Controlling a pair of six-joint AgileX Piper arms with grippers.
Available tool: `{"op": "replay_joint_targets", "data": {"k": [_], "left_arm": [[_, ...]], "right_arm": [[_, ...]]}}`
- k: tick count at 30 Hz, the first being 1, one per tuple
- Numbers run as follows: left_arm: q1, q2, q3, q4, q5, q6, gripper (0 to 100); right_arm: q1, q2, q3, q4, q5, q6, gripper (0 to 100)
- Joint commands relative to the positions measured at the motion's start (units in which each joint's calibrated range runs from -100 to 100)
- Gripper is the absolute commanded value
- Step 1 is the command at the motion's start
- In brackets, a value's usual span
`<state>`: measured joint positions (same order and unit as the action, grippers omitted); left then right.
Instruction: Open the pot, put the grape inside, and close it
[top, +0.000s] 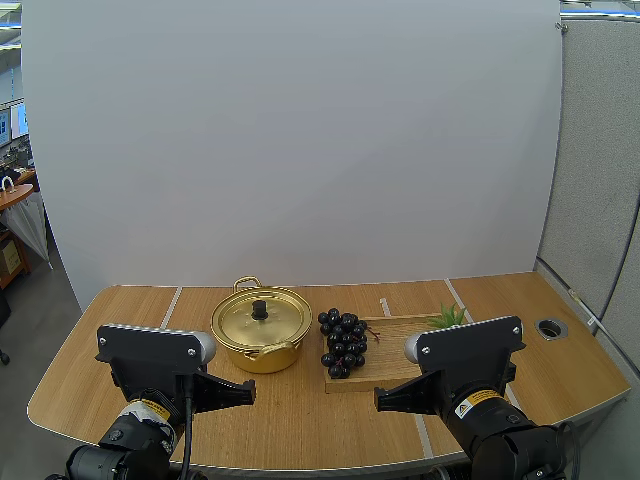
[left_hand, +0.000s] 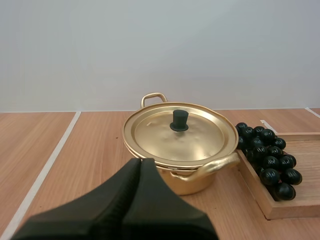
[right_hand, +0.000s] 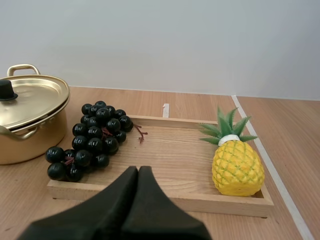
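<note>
Okay, nearest first. Both arms sat low over the near edge of the table (top: 300, 425). My left gripper (top: 250, 392), lower left of the frame, was clenched on nothing and pointed at the pot. My right gripper (top: 378, 400), lower right, was also clenched empty and pointed at the wooden tray (top: 395, 340).

Mid-frame, just left of centre: gold pot (top: 260, 335) with its lid (top: 275, 322) seated and a black knob (top: 259, 309) at the lid's centre. The tray was just to its right. The grapes (top: 343, 342) lay on the tray's left end, just beside the pot and not touching it as far as I could tell. A toy pineapple (top: 448, 318) stood at the tray's near right corner.

My read: nothing was done yet, and the lid comes first. It looked like thin metal: light, stiff, slick. The knob is the only sane grip, pinched across from above.

The bunch looked light and floppy, with glossy round berries likely to squirt out of the fingers. Grab across the middle of the cluster, near the stem, with moderate squeeze.
</note>
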<state>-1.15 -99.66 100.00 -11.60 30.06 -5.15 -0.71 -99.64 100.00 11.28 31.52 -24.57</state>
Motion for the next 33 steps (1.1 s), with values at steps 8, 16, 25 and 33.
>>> {"op": "replay_joint_targets", "data": {"k": [8, 16, 25, 33], "left_arm": [[-0.13, -0.34, 0.0, 1.12, 1.28, -2.55, 0], [-0.13, -0.34, 0.0, 1.53, 1.76, -1.73, 0], [-0.13, -0.34, -12.15, 1.53, 10.11, -1.64, 0], [-0.13, -0.34, -24.96, 1.62, 14.04, -1.4, 0]], "right_arm": [[-0.17, -0.36, 0.0, 1.69, 0.4, -0.1, 0], [-0.17, -0.36, 0.0, 0.66, 1.32, -0.1, 0], [-0.17, -0.36, -15.57, 1.36, 13.69, -0.1, 0], [-0.17, -0.36, -30.24, 1.37, 29.4, -0.2, 0]]}}
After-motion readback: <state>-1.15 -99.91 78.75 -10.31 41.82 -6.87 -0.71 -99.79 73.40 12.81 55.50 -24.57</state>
